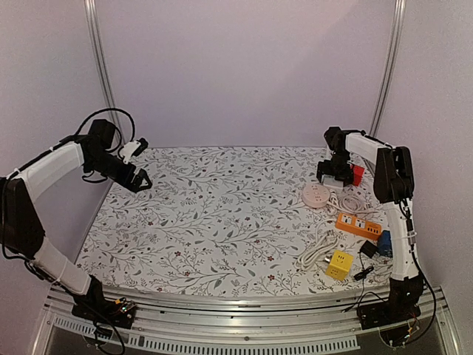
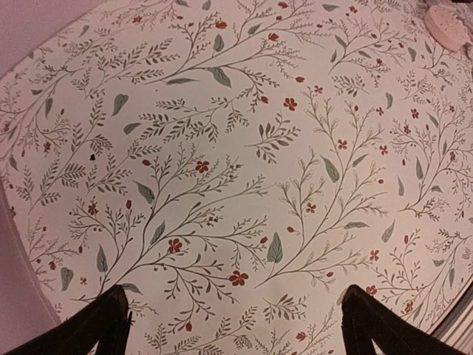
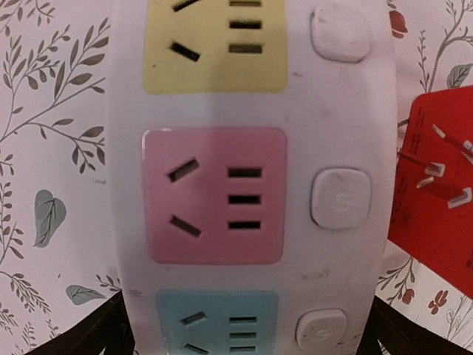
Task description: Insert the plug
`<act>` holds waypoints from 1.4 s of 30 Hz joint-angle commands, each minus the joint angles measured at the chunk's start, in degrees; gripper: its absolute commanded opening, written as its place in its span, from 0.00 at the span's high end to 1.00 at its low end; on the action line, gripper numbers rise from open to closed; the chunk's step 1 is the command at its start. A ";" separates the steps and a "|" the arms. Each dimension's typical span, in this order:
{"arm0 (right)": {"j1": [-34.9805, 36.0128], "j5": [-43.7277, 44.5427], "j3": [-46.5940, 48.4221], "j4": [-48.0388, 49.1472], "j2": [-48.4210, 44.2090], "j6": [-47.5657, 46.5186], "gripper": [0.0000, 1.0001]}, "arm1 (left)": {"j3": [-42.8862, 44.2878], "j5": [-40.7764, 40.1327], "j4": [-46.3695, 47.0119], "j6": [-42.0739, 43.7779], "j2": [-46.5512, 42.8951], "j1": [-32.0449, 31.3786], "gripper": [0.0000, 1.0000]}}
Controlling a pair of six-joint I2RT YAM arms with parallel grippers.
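Nearest the arms, a yellow cube (image 1: pixel 340 265) and white cord (image 1: pixel 316 251) are lying on the bench (image 1: pixel 214 222). Beyond them the right end effector (image 3: pixel 244 336), fingers apart, is down around the white strip (image 3: pixel 295 111), seemingly about to grip it, while the red plug (image 3: pixel 432 222) is lying prongs-up just beside it, not yet picked up. The left end effector (image 2: pixel 236 333), also apart, is hanging above the bench, likely to leave room.

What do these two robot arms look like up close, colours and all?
The left arm and right arm match: white shells between black joints, with thin black cables looping alongside. The left pincer and right pincer are mostly black and two-fingered.
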 commanded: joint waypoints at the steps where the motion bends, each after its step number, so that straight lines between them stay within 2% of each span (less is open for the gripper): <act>1: -0.61 -2.14 4.42 -2.29 4.18 -1.11 0.03 | 1.97 -0.95 -0.20 0.16 -0.70 -0.89 0.00; 3: -0.58 -3.90 5.87 -2.76 5.21 -1.64 0.12 | 1.97 -2.02 -0.09 0.44 -1.08 -0.89 0.00; 5: -0.58 -5.89 6.82 -3.13 5.83 -2.26 0.30 | 1.88 -2.79 -0.09 0.63 -1.44 -0.89 0.00; 9: 0.19 -6.78 8.84 -2.09 5.20 -5.15 0.53 | 1.40 -3.13 -0.11 1.31 -2.00 -0.85 0.00; 13: 1.70 -10.42 10.08 3.83 1.91 -10.05 0.78 | 1.50 -3.82 -0.07 1.56 -2.00 -0.81 0.01; 16: 3.57 -9.91 10.00 8.18 -3.06 -13.23 0.89 | 1.79 -4.38 0.03 1.30 -2.28 -0.78 0.01; 23: 8.29 -4.25 8.20 15.32 -16.27 -21.76 1.00 | 1.18 -5.02 -0.27 1.71 -4.62 -0.39 0.01; 28: 12.62 -5.83 4.77 20.01 -26.39 -28.27 1.00 | 1.34 -6.20 -1.09 2.22 -5.84 0.39 0.00; 34: 20.78 -14.60 -0.97 22.06 -35.69 -36.97 1.00 | 1.49 -6.41 -1.61 1.96 -7.75 2.57 0.01; 38: 27.54 -16.35 -9.29 23.83 -39.41 -41.83 1.00 | 0.47 -5.32 -1.81 1.77 -8.93 4.27 0.01; 42: 33.99 -13.27 -15.10 25.08 -39.37 -47.14 1.00 | -0.53 -5.60 -2.22 1.81 -9.34 6.32 0.01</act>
